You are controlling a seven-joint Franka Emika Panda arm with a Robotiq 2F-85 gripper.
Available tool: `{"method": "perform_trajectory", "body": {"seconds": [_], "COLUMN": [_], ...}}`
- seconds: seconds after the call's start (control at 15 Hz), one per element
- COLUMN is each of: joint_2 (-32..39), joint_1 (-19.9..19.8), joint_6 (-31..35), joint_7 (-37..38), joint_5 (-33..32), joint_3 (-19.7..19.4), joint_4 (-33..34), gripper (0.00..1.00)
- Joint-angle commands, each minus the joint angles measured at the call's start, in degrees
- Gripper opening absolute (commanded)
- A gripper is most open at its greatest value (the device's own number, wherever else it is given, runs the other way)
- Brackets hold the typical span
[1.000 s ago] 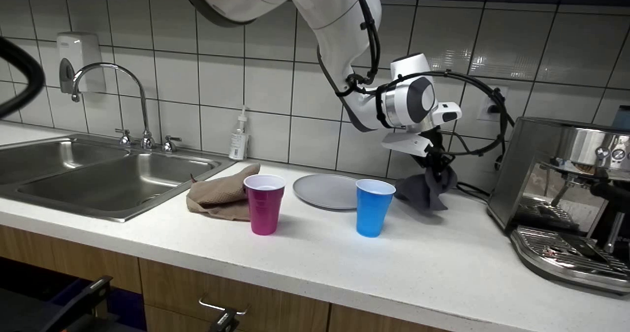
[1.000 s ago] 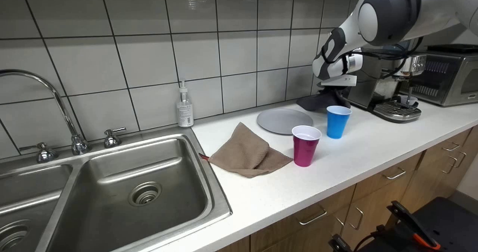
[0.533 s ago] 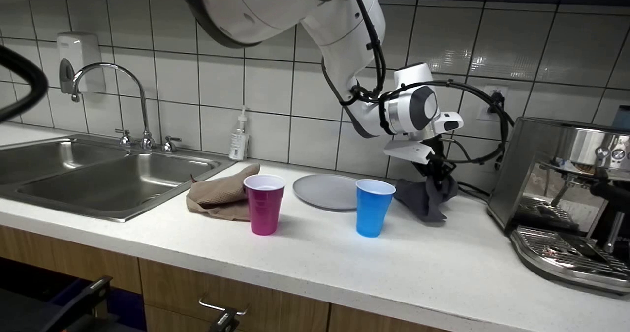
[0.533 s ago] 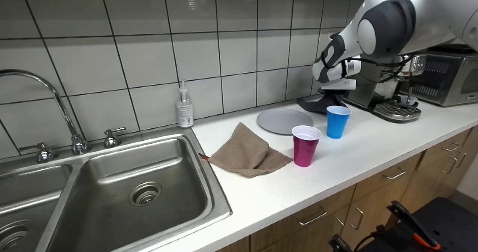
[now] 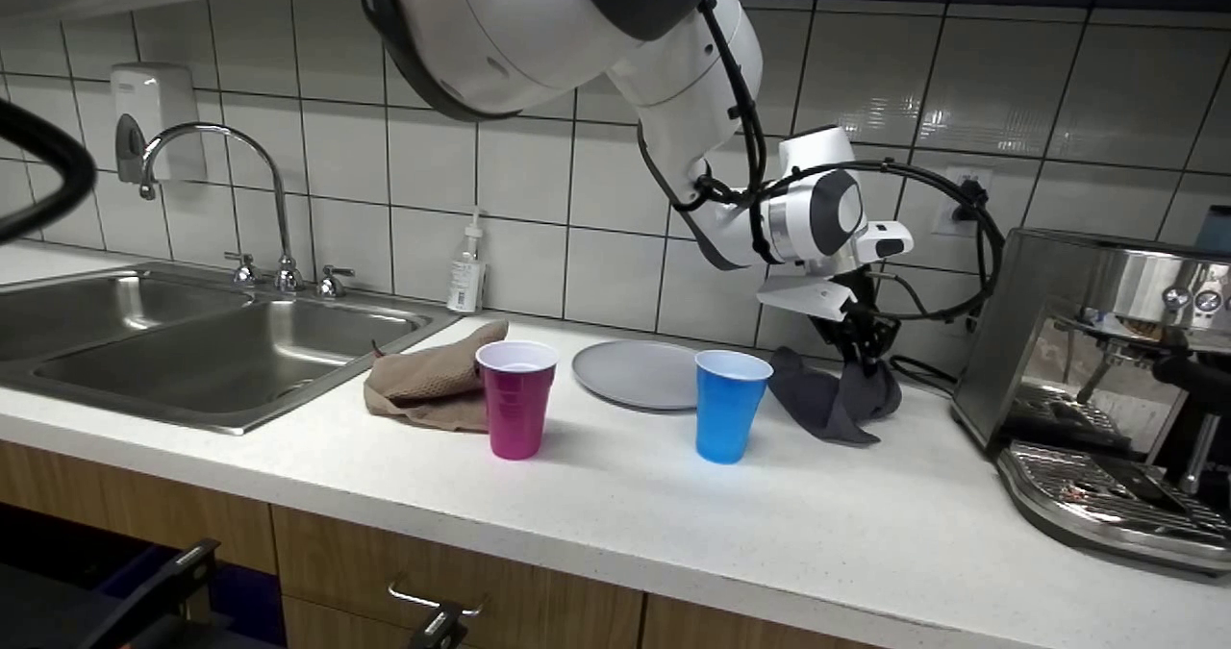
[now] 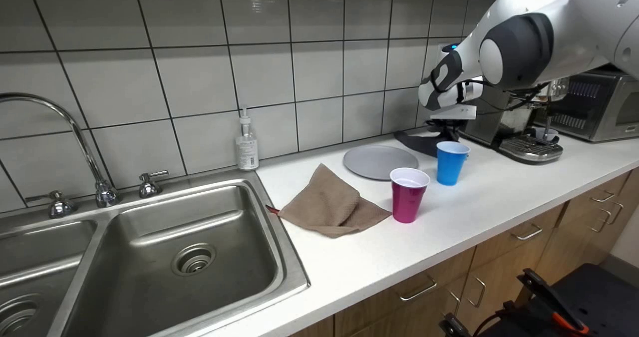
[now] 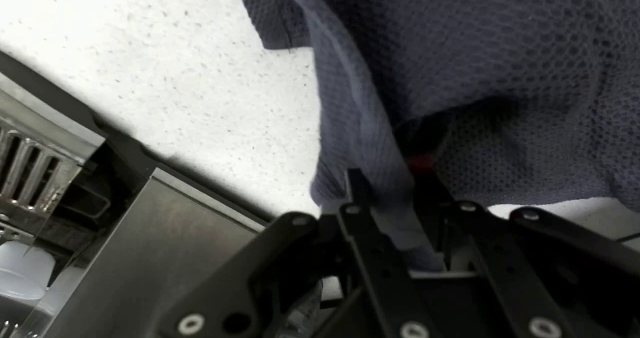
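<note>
Jaws of the gripper stand part way apart, with a fold of the dark cloth between them. Going left to right, the sink comes first, set into the counter, with a tap at its back. A bottle stands at the counter's back edge, by the sink's back corner. Next is the brown cloth, lying crumpled just beside the sink, and a red tip sticks out of it on the sink side. Just past that, the pink cup stands up straight, nearer the front edge. Then comes a flat plate near the back edge. The blue cup stands to the right of the plate, a bit closer to the front edge. Behind this cup, near the back edge, the dark cloth lies bunched on the counter, and its top reaches up to the gripper. The wrist view shows a blurry bit of red down in its folds; I can't tell what that is. Last comes the coffee machine, on the right, near the dark cloth but not touching it.
</note>
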Motion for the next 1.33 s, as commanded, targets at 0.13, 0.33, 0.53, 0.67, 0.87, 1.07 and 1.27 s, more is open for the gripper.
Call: {"method": "perform_trajectory", "body": {"seconds": [0.13, 0.33, 0.53, 0.67, 0.87, 1.07, 1.27], "joint_2": [-0.7, -2.7, -5.0, -6.8, -10.4, -14.9, -19.3], "joint_1": [0.1, 1.3, 3.0, 4.4, 6.7, 9.2, 11.7], "joint_6": [-1.0, 0.4, 1.8, 3.1, 6.1, 10.0, 13.6], "joint_7": [0.0, 0.0, 0.5, 0.8, 1.1, 1.5, 1.5], "joint_5": [0.8, 0.8, 0.5, 0.3, 0.1, -0.1, -0.2], "joint_3": [0.7, 0.6, 0.1, -0.2, -0.8, -1.6, -2.4], "joint_4": [1.9, -0.5, -3.3, -5.8, -11.4, -18.9, -26.4], "gripper": [0.78, 0.99, 1.0, 1.0, 1.0, 1.0, 1.0]}}
